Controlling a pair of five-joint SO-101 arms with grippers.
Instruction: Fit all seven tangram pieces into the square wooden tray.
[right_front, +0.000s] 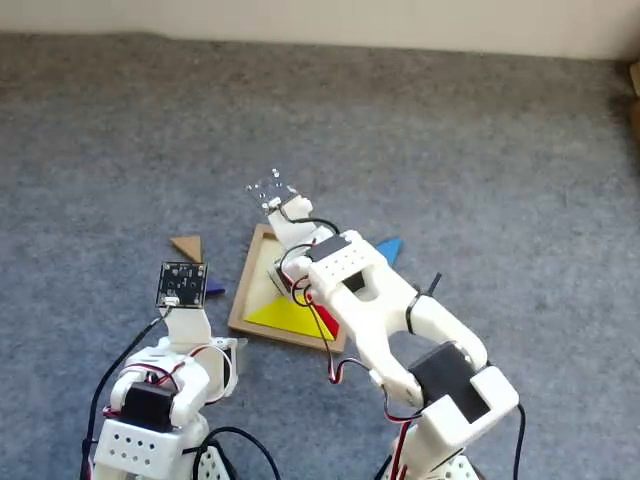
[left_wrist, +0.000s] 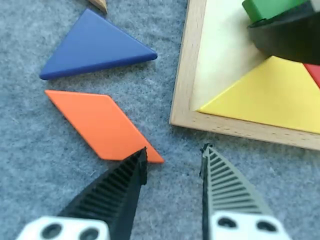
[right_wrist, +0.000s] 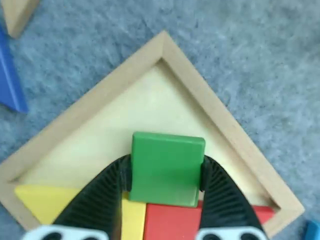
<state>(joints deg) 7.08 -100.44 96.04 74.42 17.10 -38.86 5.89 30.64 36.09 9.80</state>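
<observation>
The square wooden tray (right_wrist: 200, 90) lies on grey carpet, with a yellow triangle (right_wrist: 45, 200) and a red piece (right_wrist: 200, 220) lying in it. My right gripper (right_wrist: 165, 172) is shut on a green square (right_wrist: 166, 150), held just above the tray floor beside the red piece. In the high view this gripper (right_front: 285, 272) hangs over the tray (right_front: 250, 290). My left gripper (left_wrist: 174, 152) is open and holds nothing; it hovers over carpet just outside the tray's rim (left_wrist: 185, 75). An orange parallelogram (left_wrist: 102, 125) lies by its dark fingertip (left_wrist: 141, 157), and a dark blue triangle (left_wrist: 95, 45) lies beyond that.
A plain wooden triangle (right_front: 187, 245) sits on the carpet left of the tray. A light blue piece (right_front: 388, 248) lies off the tray's right corner. Open carpet stretches across the far half of the view.
</observation>
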